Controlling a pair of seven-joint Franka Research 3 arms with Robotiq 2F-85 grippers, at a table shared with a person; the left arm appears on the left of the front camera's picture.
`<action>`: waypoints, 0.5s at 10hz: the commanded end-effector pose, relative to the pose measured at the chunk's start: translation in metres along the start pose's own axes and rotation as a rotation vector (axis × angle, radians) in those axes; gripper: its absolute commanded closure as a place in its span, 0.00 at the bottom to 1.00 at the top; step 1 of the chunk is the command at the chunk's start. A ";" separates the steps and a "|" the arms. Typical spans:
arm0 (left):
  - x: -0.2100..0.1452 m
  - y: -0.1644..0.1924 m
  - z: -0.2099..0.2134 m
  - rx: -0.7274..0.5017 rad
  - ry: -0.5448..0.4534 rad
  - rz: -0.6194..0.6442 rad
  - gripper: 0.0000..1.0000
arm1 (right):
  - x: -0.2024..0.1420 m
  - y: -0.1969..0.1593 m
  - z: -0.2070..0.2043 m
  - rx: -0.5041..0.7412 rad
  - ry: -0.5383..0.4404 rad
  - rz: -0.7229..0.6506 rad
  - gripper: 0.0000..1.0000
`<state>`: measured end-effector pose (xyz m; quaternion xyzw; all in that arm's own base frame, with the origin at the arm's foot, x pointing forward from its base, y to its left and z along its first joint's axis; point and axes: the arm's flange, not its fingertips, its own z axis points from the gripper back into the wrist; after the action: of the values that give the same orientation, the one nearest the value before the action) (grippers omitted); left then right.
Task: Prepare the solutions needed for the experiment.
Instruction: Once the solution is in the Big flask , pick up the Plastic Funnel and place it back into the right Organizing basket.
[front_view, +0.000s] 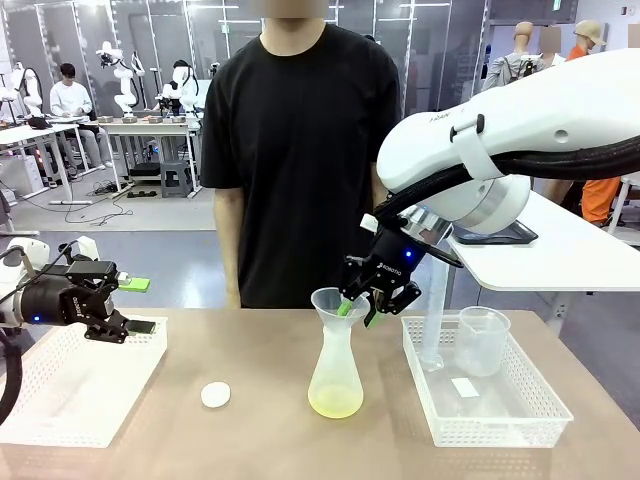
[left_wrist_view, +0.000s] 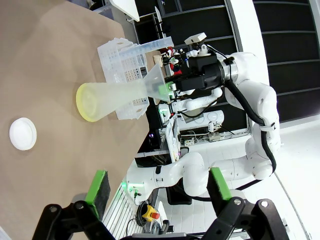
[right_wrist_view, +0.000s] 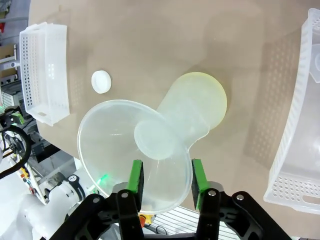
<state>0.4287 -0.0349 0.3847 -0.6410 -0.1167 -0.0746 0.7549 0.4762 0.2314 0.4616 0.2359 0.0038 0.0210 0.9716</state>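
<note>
A frosted conical flask (front_view: 335, 365) stands mid-table with a clear funnel (front_view: 333, 300) in its neck. The solutions (front_view: 335, 403) form a shallow pale yellow layer at its bottom, also seen as solutions (right_wrist_view: 202, 97) from above and solutions (left_wrist_view: 86, 102) from the side. My right gripper (front_view: 358, 310) is at the funnel's rim. In the right wrist view the right gripper (right_wrist_view: 166, 180) straddles the funnel (right_wrist_view: 130, 145) rim, its green pads still apart. My left gripper (front_view: 140, 305) hangs open and empty over the left basket; the left gripper (left_wrist_view: 157, 182) looks towards the flask (left_wrist_view: 115, 95).
A small white cap (front_view: 215, 394) lies on the table left of the flask. The left white basket (front_view: 60, 420) sits under my left arm. The right basket (front_view: 480, 430) holds a beaker (front_view: 482, 340) and a tall cylinder (front_view: 435, 320). A person stands at the far edge.
</note>
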 end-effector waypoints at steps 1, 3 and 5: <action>0.001 -0.002 0.000 -0.005 -0.001 -0.013 0.00 | 0.007 0.005 -0.001 -0.022 0.002 -0.042 0.70; 0.001 -0.002 0.000 -0.005 -0.001 -0.013 0.00 | 0.007 0.004 -0.001 -0.020 0.004 -0.050 0.88; 0.001 -0.002 0.000 -0.005 -0.001 -0.013 0.00 | 0.007 0.004 -0.001 -0.019 0.007 -0.054 1.00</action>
<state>0.4287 -0.0349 0.3847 -0.6410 -0.1167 -0.0746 0.7549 0.4798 0.2319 0.4595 0.2364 0.0080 0.0097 0.9716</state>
